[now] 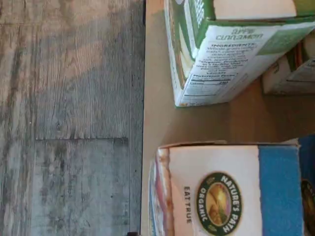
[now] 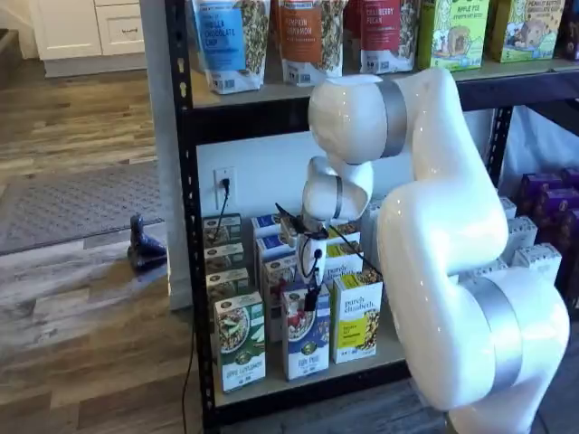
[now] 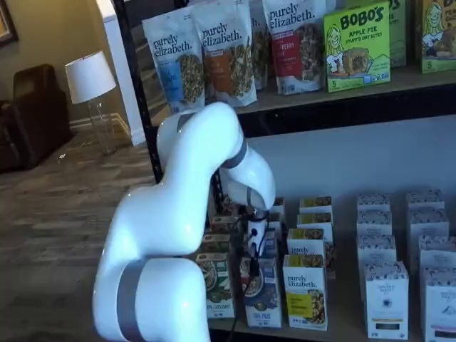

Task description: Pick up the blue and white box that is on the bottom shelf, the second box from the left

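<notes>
The blue and white box [image 2: 306,342] stands upright at the front of the bottom shelf [image 2: 384,360], between a green-and-white carton [image 2: 240,351] and a yellow carton [image 2: 355,318]. It also shows in a shelf view [image 3: 263,298]. The wrist view shows its top face [image 1: 221,191] with a round dark logo, close below the camera, on the tan board [image 1: 157,108]. My gripper [image 2: 310,298] hangs in front of the box, and its dark fingers [image 3: 253,265] show no plain gap. It holds nothing that I can see.
More cartons stand in rows behind the front ones. White boxes [image 3: 388,299] fill the shelf's right part, and pouches [image 2: 308,36] stand on the board above. A black upright post [image 2: 185,226] stands at the left. Grey wood floor [image 1: 69,118] lies before the shelf's front edge.
</notes>
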